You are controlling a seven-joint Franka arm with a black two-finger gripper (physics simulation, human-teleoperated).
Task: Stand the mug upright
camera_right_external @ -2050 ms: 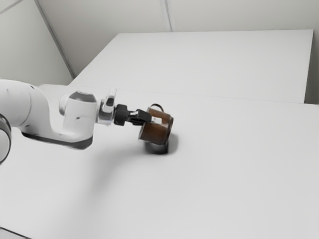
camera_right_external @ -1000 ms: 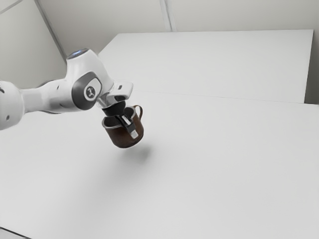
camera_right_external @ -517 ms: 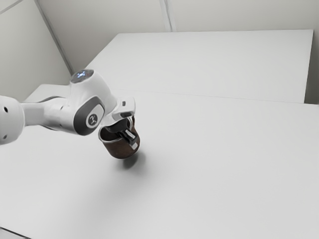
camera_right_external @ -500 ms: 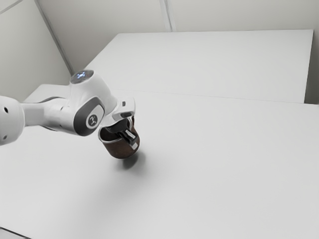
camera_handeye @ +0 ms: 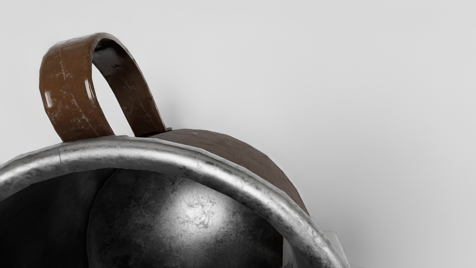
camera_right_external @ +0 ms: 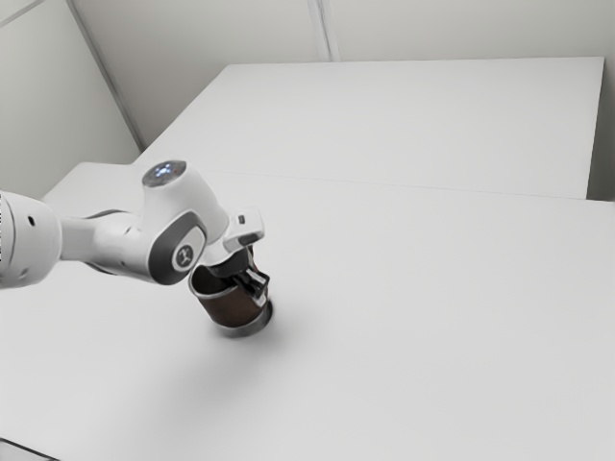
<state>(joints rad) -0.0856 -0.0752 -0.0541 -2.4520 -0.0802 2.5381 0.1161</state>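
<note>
In the exterior view my gripper [camera_right_external: 258, 287] points down at the mug's handle-side wall, shut on it. The brown mug [camera_right_external: 229, 305] has its mouth upward but leans toward the exterior view's left, with a dark grey band low on it. Whether its base touches the table is unclear. In the wrist view the mug [camera_handeye: 238, 152] shows its metal rim, dark inside and looped handle. There the gripper [camera_handeye: 312, 251] has one finger inside the rim and the other outside, pinching the wall.
The white table [camera_right_external: 432, 327] stretches around the mug, with a soft shadow beside it. A second white surface [camera_right_external: 404, 125] lies beyond, at the back. A dark-edged corner [camera_right_external: 27, 449] shows at the exterior view's lower left.
The mug was tipped at first, then was lifted and turned mouth-up toward the exterior view's left. Since half a second ago, hand and mug have come lower, the mug still held.
</note>
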